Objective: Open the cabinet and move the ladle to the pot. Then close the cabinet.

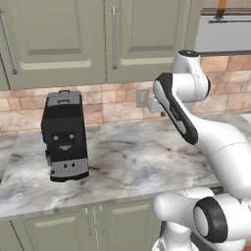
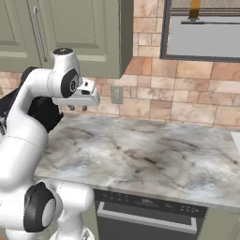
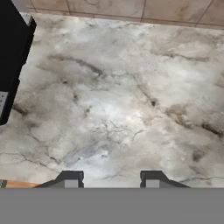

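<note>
1. You have the cabinet (image 1: 147, 39) across the top of the left base view, its door shut and flat to the frame. Its long silver bar handle (image 1: 113, 37) runs straight up and down near the door's left edge. In the right base view the same cabinet sits at upper left.
2. Your gripper (image 2: 77, 108) hangs under the hand at left centre of the right base view, fingers pointing down at the counter, just below the cabinet's bottom edge. In the hand view the two fingertips (image 3: 70, 179) stand apart at the bottom with only marble between them, holding nothing.
3. A black coffee machine (image 1: 63, 136) stands on the counter at centre left of the left base view, below the neighbouring cabinet door. In the hand view it fills the upper left corner.
4. A wall socket (image 1: 142, 97) sits on the tile backsplash just behind the arm's forearm.
5. A dark-framed window occupies the upper right of the right base view, beside the cabinet's right side.
6. The marble counter (image 2: 154, 154) lies bare from the coffee machine rightward to the frame edge, and its front edge runs along the lower part of both base views.
</note>
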{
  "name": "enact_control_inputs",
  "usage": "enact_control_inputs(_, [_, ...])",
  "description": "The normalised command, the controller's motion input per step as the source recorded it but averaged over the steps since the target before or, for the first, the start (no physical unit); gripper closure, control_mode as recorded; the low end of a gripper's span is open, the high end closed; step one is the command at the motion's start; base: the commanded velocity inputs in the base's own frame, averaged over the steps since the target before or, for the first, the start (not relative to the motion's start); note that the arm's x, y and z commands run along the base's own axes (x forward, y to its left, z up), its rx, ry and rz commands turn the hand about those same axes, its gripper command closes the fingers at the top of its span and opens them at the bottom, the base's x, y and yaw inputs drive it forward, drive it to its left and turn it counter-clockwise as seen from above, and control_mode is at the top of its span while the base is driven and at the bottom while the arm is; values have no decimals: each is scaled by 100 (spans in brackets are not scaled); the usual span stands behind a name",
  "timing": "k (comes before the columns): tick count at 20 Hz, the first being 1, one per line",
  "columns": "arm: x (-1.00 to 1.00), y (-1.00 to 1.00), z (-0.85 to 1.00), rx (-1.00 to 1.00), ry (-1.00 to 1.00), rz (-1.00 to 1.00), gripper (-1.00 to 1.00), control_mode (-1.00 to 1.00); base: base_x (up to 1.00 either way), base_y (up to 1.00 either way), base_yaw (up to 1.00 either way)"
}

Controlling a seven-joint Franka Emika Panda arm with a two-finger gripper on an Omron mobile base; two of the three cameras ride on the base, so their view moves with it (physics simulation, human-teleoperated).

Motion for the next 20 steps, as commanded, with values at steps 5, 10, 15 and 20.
enact_control_inputs(5, [-38,6,1,0,-9,0,-100,-100,0,0,0])
enact_control_inputs(10, [-50,50,1,1,-13,0,-100,-100,0,0,0])
enact_control_inputs(15, [-24,71,0,3,-2,0,-100,-100,0,0,0])
enact_control_inputs(20, [-10,47,12,5,-4,0,-100,-100,0,0,0])
